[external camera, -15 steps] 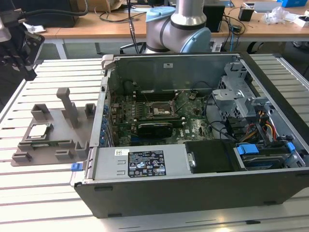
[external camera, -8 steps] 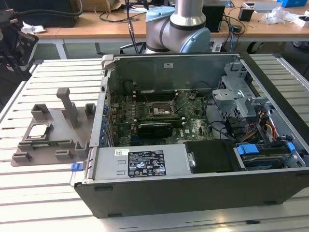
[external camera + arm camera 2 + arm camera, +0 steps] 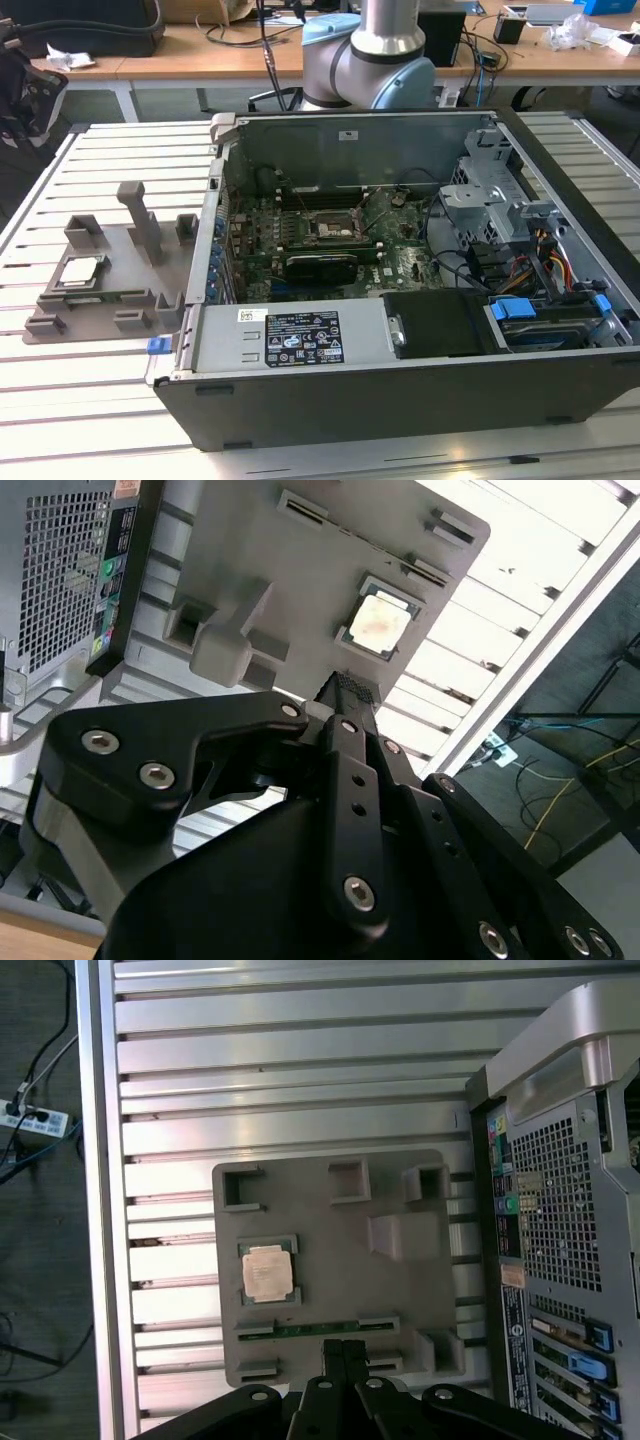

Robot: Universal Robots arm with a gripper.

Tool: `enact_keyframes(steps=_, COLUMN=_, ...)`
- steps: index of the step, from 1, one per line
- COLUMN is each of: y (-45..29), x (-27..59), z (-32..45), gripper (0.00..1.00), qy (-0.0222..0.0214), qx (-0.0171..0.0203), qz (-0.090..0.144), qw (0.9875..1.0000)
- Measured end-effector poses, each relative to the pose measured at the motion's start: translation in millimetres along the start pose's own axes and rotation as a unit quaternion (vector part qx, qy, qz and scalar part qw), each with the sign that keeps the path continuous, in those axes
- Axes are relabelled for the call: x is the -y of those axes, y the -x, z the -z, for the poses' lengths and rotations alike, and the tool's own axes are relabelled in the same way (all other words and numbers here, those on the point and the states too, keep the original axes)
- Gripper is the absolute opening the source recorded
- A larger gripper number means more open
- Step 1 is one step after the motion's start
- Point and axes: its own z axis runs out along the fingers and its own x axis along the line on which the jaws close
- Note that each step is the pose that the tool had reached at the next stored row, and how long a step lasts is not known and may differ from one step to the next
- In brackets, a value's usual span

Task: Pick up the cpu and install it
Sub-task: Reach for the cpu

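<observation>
Exterior view: an open desktop computer case (image 3: 300, 400) lies on a slatted metal table (image 3: 100, 400), with its motherboard (image 3: 300, 255) exposed. Near the middle of the board is the dark CPU socket (image 3: 330, 231) with its metal frame. On the exterior view's left, just beside the case, is a grey plastic holder tray (image 3: 120, 262). The cpu (image 3: 80, 272) lies flat in a square recess of the tray, silvery top facing up. The grey robot arm (image 3: 375, 50) rises behind the case.

Second wrist view: the black gripper (image 3: 348, 688) is in the foreground, its fingers pressed together with nothing between them. It hangs above the holder tray (image 3: 300, 570). The cpu (image 3: 380, 625) lies in its recess just past the fingertips and apart from them.

First wrist view: looking down, the gripper (image 3: 343, 1348) has its two fingers side by side and touching, near one edge of the holder tray (image 3: 330, 1260). The cpu (image 3: 267, 1273) sits seated in its recess, near the gripper but untouched. The perforated rear panel of the computer case (image 3: 560, 1210) is beside the tray.
</observation>
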Motion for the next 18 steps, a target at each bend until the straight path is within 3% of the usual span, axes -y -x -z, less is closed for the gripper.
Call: enact_keyframes(steps=18, y=-25.5, x=1.9, z=0.6, gripper=0.11, qy=0.0000, qx=0.0000, qz=0.000, qw=1.0000)
